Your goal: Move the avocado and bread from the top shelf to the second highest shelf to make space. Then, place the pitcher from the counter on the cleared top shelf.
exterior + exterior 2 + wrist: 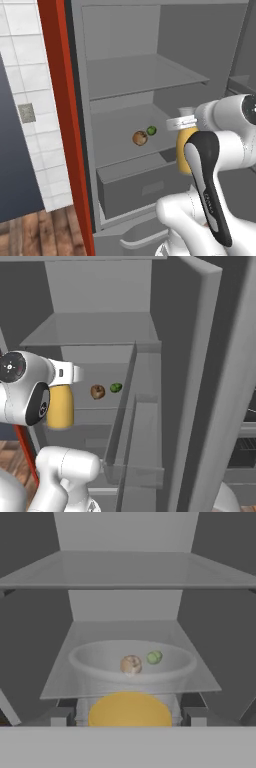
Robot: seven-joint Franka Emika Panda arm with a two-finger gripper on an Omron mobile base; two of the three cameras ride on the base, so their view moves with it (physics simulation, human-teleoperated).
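Carrying the pitcher (184,150) in my claw (181,121), clenched round its pale neck, I hang it in front of the open fridge; the bread (140,138) and avocado (151,130) sit side by side on the second highest shelf (125,150), so the top shelf (145,75) is free; I judge I should lift until the base passes that shelf's front edge, keep it upright, then push in slowly and lower gently.

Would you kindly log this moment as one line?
tool: shut on pitcher | avocado, bread: second shelf | top shelf: bare
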